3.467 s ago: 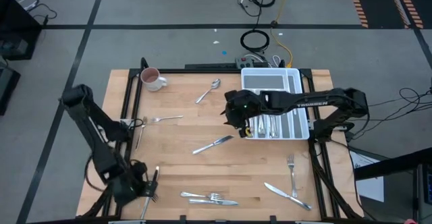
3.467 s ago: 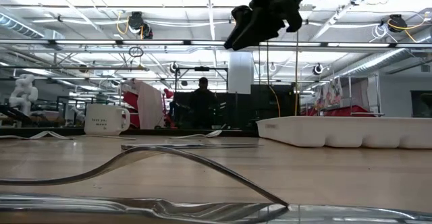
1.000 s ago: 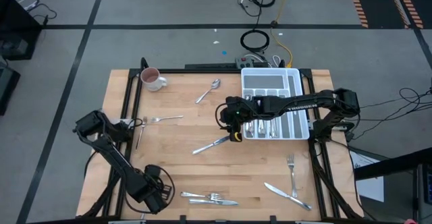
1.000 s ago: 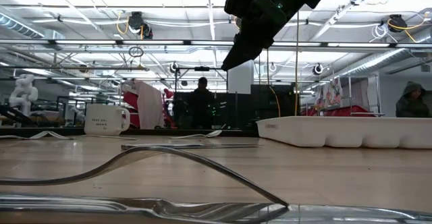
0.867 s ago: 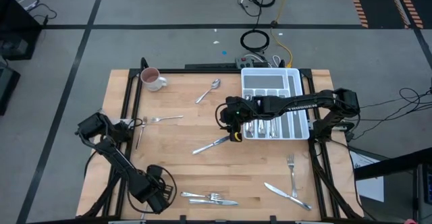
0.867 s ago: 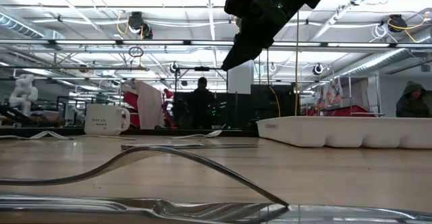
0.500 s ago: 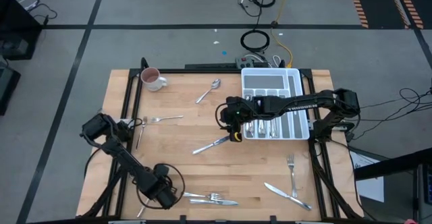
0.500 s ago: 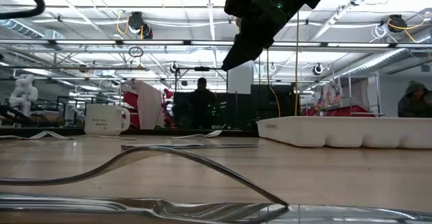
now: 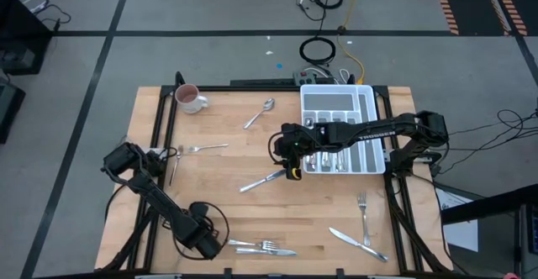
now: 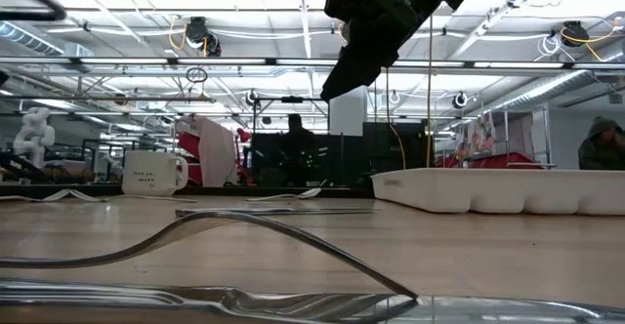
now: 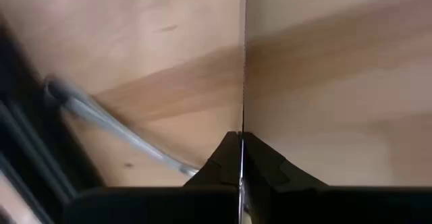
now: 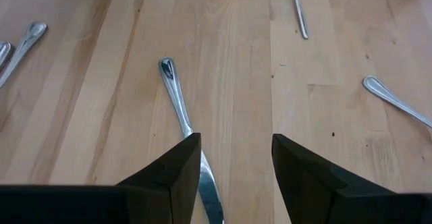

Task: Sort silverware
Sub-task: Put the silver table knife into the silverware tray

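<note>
Silverware lies scattered on the wooden table: a spoon [image 9: 261,113], a fork [image 9: 197,148], a knife [image 9: 265,179], forks [image 9: 256,246], a fork [image 9: 363,207] and a knife [image 9: 357,241]. More pieces lie in the white tray [image 9: 370,102]. My right gripper [image 9: 292,155] hangs open above the middle knife [image 12: 181,109], whose blade end runs in under the fingers [image 12: 182,177]. It also shows high in the low view [image 10: 342,75]. My left gripper [image 9: 202,240] is at the near edge, shut on a slim silver utensil [image 11: 128,136]. My left gripper pinches the slim silver utensil between its shut fingers [image 11: 226,160], which point down at the wood. One thin end [image 11: 74,99] runs straight up the left wrist view from the fingers. The fingers hide which part they hold, and I cannot tell what kind of utensil it is.
A white mug [image 9: 189,98] stands at the far left corner, also seen in the low view [image 10: 151,173]. The tray [image 10: 498,189] sits far right. A curved fork [image 10: 244,228] lies close before the low camera. Bare wood lies left of centre. People show in the room behind.
My left gripper has moved a little toward the table's right edge along the near edge, staying shut on the utensil.
</note>
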Controlling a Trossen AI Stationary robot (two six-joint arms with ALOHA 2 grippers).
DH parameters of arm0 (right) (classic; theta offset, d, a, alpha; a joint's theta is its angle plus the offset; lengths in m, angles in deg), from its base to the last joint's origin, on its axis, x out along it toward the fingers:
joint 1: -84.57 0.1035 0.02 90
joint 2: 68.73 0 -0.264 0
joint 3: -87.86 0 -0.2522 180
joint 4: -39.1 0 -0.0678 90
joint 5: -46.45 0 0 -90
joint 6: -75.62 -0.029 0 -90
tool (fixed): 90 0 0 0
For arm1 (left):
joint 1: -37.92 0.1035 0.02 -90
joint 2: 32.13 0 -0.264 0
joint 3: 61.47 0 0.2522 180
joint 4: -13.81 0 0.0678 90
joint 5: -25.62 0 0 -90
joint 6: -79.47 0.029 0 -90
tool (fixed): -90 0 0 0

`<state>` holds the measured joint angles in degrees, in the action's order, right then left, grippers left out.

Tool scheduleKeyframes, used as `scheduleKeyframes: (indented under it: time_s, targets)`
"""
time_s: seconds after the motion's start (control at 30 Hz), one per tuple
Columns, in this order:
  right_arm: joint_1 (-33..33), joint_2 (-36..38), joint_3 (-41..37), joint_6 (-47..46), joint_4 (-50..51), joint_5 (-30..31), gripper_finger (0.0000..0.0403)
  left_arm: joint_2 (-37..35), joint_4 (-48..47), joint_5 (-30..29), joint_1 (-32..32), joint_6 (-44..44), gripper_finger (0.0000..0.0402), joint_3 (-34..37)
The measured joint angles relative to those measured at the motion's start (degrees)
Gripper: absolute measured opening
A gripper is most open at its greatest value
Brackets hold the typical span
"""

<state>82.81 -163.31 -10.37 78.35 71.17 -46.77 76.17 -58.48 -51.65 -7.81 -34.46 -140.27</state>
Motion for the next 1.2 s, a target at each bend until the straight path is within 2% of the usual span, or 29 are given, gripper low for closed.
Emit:
scheduleKeyframes:
  time_s: [0.17,0.47,0.57,0.73,0.87,0.93,1.07,1.2]
  targets:
    - [0.0,0.15,-0.02,-0.53,0.09,0.04,0.0171,-3.76,-6.18,-0.9,0.02,-2.76,0.0002,-0.55]
    - [0.0,1.32,-0.02,-1.92,0.71,0.02,0.0171,-9.62,-11.53,-0.73,1.36,-4.95,0.0001,-1.97]
    - [0.0,3.68,-0.02,-2.09,2.01,0.13,0.0171,-12.44,-13.51,-4.74,2.48,-7.41,0.0001,-3.56]
    - [-0.15,11.29,-0.02,-3.67,7.65,0.61,0.0171,-17.19,-13.73,-17.23,7.39,-7.95,0.0001,-4.68]
    - [-0.04,20.37,-0.02,-6.05,12.96,3.94,0.0171,-19.89,-11.53,-26.61,13.8,-0.97,0.0001,-4.72]
    - [-0.02,25.15,-0.02,-7.55,14.96,6.45,0.0171,-20.52,-9.61,-29.16,18.07,5.22,0.0001,-4.72]
    - [-0.02,33.61,-0.02,-10.89,17.04,11.24,0.0171,-20.52,-1.52,-30.68,26.66,20.37,0.0001,-4.72]
    - [-0.02,40.03,-0.02,-13.98,18.03,15.13,0.0171,-20.52,11.33,-31.1,35.31,34.69,0.0001,-4.74]
